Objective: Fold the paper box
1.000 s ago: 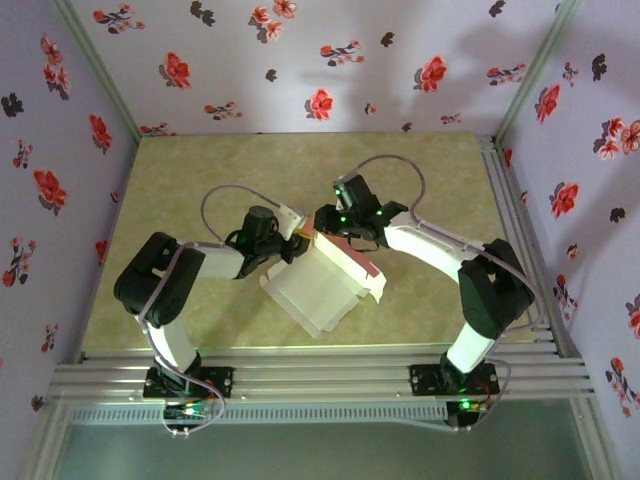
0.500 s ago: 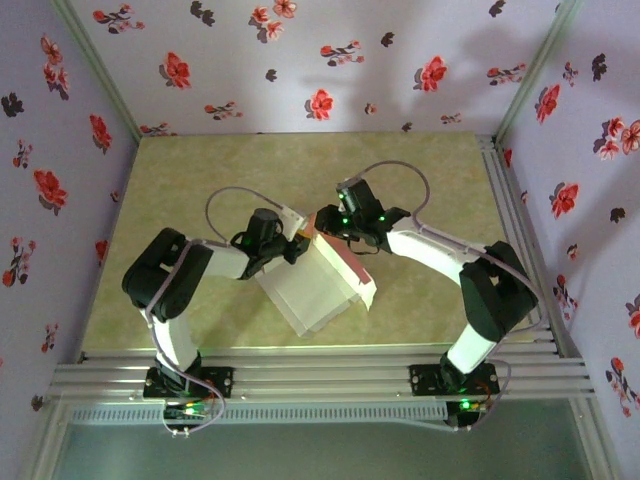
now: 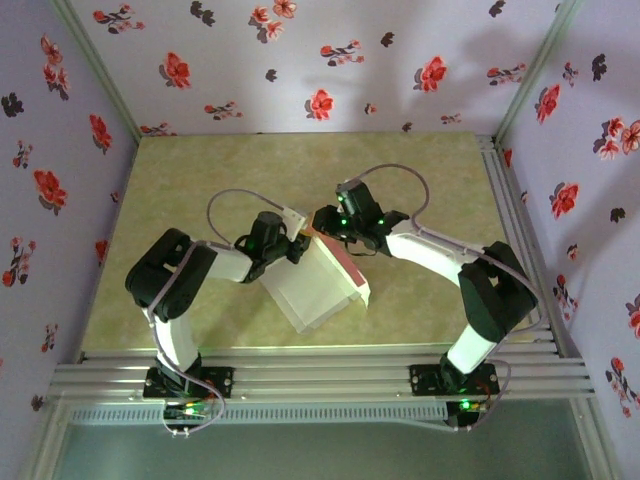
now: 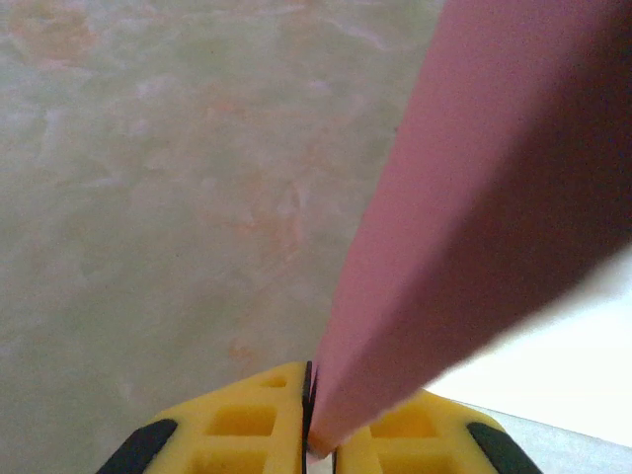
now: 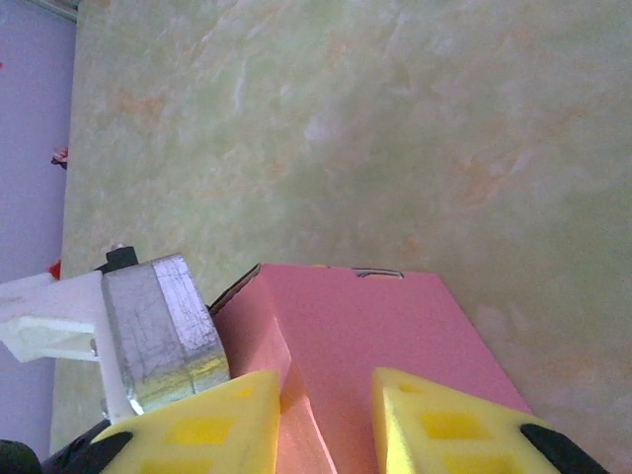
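Floral-papered walls [image 3: 300,60] close in three sides of the marbled green-yellow bench [image 3: 200,170], and a set of aluminium rails [image 3: 320,375] runs along its near edge. The left arm [image 3: 175,285] and the right arm [image 3: 440,255] both bend inward and meet over the middle of the bench, each trailing a grey cable loop [image 3: 222,205].

Between them the paper box [image 3: 315,285] is held tilted near the bench's centre, with its pale face up towards the top camera and a salmon-pink strip showing along its right edge.

The left gripper [image 3: 297,247] is closed tight: its yellow fingers [image 4: 252,420] pinch the edge of a pink panel, which blocks the right half of that wrist's view.

The right gripper [image 3: 325,220] stands partly open, with its fingers [image 5: 434,420] either side of a pink fold. Whether they press on it cannot be told. Just to their left sits a silver-wrapped block [image 5: 163,331] on a white mount.
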Robot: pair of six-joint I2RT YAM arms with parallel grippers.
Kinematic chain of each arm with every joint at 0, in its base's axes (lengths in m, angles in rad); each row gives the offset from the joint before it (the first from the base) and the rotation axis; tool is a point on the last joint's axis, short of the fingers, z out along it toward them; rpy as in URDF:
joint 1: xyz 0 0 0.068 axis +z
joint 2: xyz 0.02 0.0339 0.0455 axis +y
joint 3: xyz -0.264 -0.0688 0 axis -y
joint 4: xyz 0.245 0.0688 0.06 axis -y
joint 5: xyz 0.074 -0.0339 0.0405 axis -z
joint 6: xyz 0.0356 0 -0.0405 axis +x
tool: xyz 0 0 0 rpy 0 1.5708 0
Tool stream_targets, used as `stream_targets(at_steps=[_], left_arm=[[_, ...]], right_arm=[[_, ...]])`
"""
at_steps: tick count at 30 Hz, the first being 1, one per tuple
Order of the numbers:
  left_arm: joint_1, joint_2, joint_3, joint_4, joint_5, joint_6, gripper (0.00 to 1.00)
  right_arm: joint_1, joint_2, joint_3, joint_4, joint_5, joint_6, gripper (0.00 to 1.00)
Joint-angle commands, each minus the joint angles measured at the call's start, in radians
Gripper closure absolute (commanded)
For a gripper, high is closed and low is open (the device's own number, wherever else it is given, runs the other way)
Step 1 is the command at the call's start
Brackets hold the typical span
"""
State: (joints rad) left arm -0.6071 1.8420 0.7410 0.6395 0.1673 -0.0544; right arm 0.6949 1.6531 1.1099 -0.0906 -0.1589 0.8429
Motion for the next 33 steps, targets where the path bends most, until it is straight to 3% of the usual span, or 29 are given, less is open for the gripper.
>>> stream_targets(at_steps=[1, 8, 15, 20, 33], left_arm=[[-0.015, 0.043, -0.003, 0.049, -0.130, -0.059, 0.88], [-0.025, 0.055, -0.021, 0.122, -0.119, -0.095, 0.81], [-0.016, -0.006, -0.030, 0.092, -0.106, -0.114, 0.77], [-0.003, -0.054, -0.021, 0.035, -0.081, -0.125, 0.69], [0.060, -0.163, 0.000, -0.246, 0.084, -0.021, 0.69]], right_arm=[[0.023, 0.012, -0.043, -0.044, -0.023, 0.039, 0.70], [0.021, 0.021, -0.049, -0.039, -0.022, 0.044, 0.69], [0.008, 0.014, -0.064, -0.019, -0.024, 0.054, 0.69], [0.002, 0.014, -0.070, -0.023, -0.013, 0.055, 0.70], [-0.032, 0.020, -0.073, -0.031, -0.022, 0.035, 0.71]])
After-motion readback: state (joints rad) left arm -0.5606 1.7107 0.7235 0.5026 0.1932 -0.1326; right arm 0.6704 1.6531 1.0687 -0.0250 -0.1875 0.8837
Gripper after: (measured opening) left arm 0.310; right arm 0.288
